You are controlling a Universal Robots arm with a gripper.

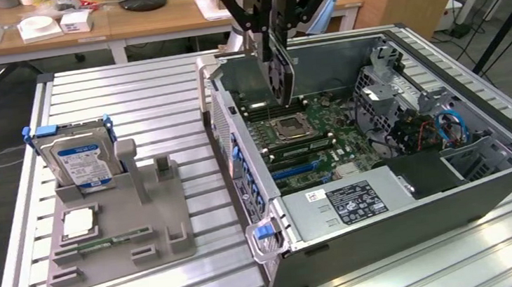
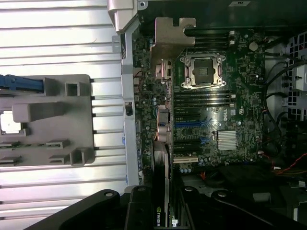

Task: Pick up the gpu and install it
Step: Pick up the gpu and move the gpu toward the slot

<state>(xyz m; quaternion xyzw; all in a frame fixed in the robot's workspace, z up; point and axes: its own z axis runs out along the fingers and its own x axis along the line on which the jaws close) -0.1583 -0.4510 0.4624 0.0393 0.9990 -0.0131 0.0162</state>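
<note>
The gpu (image 1: 280, 74) hangs upright on edge, a dark flat card, over the open computer case (image 1: 485, 185). My gripper (image 1: 274, 39) is shut on its upper part, one finger on each face. The card's lower end hovers high above the motherboard (image 1: 307, 135). In the wrist view the gpu (image 2: 163, 177) appears edge-on between my gripper's (image 2: 162, 211) black fingers. Its silver bracket (image 2: 170, 38) points toward the case's rear wall. The card is not yet lined up with the expansion slots (image 2: 189, 125) on the motherboard (image 2: 225, 110).
A grey parts stand (image 1: 119, 234) sits on the slatted metal table (image 1: 138, 91) at the exterior view's left. It carries a blue-labelled hard drive (image 1: 83, 160), a CPU (image 1: 77, 223) and a RAM stick (image 1: 105, 240). Cables and a drive cage (image 1: 414, 121) fill the case's right side.
</note>
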